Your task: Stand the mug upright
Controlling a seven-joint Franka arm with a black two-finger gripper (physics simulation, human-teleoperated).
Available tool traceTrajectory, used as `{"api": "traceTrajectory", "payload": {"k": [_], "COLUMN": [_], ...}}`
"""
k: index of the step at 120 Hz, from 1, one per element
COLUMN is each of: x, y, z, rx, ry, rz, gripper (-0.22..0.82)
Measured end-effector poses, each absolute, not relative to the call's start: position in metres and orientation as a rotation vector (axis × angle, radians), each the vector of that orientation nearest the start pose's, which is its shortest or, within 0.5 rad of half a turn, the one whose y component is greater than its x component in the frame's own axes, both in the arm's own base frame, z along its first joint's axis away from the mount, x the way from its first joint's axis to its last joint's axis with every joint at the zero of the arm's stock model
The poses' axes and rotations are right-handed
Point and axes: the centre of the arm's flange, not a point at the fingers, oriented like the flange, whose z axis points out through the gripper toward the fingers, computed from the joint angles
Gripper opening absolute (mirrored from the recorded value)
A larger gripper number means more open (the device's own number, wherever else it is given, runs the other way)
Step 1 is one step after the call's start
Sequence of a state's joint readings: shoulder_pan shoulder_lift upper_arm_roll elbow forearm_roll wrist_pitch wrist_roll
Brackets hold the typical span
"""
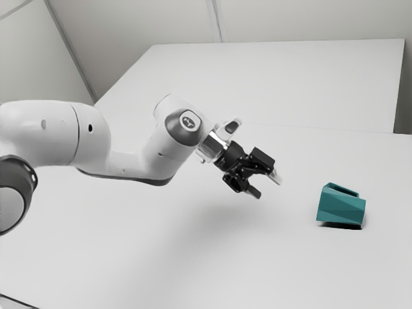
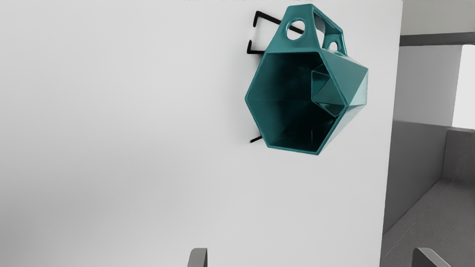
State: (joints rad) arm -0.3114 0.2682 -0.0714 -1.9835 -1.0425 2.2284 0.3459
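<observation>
a teal mug [image 1: 341, 209] lies tipped on its side on a pale table [image 1: 161, 257], toward the exterior view's right, well apart from the black gripper [image 1: 266, 185] of a white robot arm [image 1: 48, 132]. the gripper hangs above the tabletop, its two fingers [image 2: 198, 257] spread apart with nothing between them. the mug is cut in flat, angular facets, some catching the light in paler teal, others in deeper shade. its six-sided rim [image 2: 293, 150] faces the gripper in the wrist view, opening onto a dark, hollow interior where smaller facets meet in sharp creases; the base points away. an angular handle [image 2: 297, 44] rises from the mug's upper side, pierced by a round hole in the part nearest the rim and another farther back. thin black lines [image 2: 269, 16] show against the table beside the mug; what they are cannot be told. in the exterior view, a dark shadow [image 1: 341, 226] sits under the mug, and a plain light wall [image 1: 302, 19] stands behind the table.
</observation>
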Motion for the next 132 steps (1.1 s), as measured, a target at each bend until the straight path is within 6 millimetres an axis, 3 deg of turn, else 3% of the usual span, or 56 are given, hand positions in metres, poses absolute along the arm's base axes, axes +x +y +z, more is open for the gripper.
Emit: {"api": "traceTrajectory", "payload": {"k": [20, 55, 132], "x": [0.564, 0.585, 0.585], "y": [-0.275, -0.328, -0.379], "z": [0.319, 0.300, 0.286], "rx": [2.298, 2.278, 2.224], "ry": [-0.061, -0.186, -0.263], "rz": [0.008, 0.084, 0.128], "gripper": [0.60, 0.60, 0.60]}}
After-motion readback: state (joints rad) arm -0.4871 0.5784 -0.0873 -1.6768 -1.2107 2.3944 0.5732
